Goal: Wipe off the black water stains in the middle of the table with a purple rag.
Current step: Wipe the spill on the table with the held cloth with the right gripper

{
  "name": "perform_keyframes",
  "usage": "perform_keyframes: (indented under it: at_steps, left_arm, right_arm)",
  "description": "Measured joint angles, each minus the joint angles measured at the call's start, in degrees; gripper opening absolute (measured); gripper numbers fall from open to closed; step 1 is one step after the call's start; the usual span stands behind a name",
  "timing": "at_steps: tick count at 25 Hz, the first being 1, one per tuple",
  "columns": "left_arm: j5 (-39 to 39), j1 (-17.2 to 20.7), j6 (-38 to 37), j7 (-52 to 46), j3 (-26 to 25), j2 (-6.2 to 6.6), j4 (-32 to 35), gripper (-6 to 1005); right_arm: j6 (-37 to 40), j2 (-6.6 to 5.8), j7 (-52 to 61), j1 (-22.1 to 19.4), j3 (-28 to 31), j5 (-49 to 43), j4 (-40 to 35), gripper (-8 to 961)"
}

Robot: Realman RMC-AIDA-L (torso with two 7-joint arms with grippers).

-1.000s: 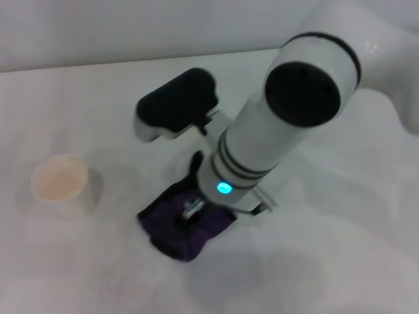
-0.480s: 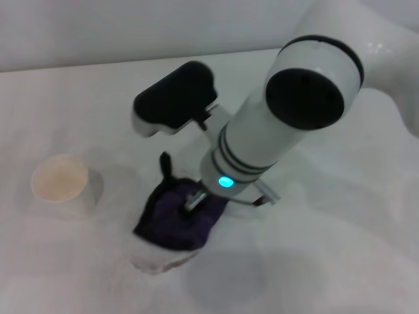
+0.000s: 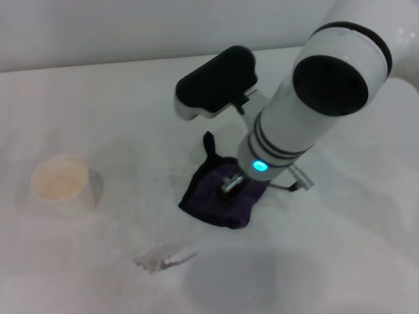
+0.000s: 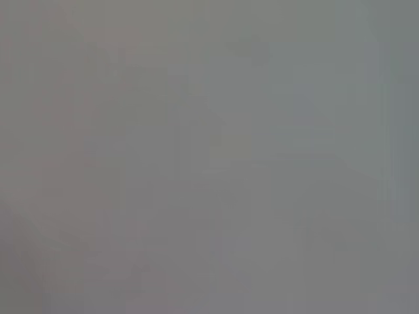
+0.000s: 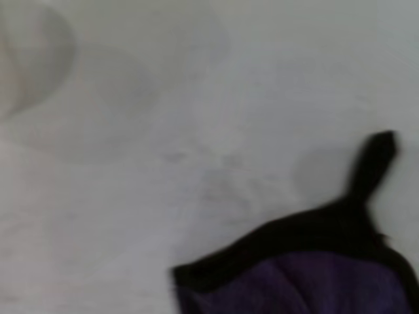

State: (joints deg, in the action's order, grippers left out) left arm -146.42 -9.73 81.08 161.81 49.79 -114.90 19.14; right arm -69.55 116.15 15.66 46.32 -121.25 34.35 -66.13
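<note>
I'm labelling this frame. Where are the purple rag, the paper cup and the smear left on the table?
purple rag (image 3: 213, 199): head view, bare cloth beside the arm.
paper cup (image 3: 60, 180): head view, inside its open mouth.
smear (image 3: 160, 258): head view, middle of the greyish streak.

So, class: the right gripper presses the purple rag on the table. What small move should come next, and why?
Probably drag the purple rag back toward the robot's left and nearer: a faint greyish smear shows on the table there, and the right gripper is pressing the rag beside it.
</note>
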Motion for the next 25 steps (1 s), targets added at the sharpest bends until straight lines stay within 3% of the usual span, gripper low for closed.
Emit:
perform_keyframes:
  at_steps: [10, 16, 20, 25]
  left_arm:
    - [0.0, 0.0, 0.4, 0.0, -0.1, -0.25, 0.5, 892]
    - [0.0, 0.0, 0.7, 0.0, -0.1, -0.23, 0.6, 892]
    - [0.0, 0.0, 1.0, 0.0, -0.1, -0.23, 0.6, 892]
    - [0.0, 0.3, 1.1, 0.0, -0.1, -0.27, 0.6, 892]
  right_arm:
    - [8.4, 0.04, -0.2, 1.4, -9.3, 12.0, -3.3, 60]
    - [14.1, 0.04, -1.5, 4.5, -14.8, 20.0, -3.0, 61]
    - [14.4, 0.05, -3.2, 4.5, -15.1, 21.6, -2.7, 60]
    - [12.1, 0.03, -3.3, 3.9, -12.5, 16.9, -0.3, 60]
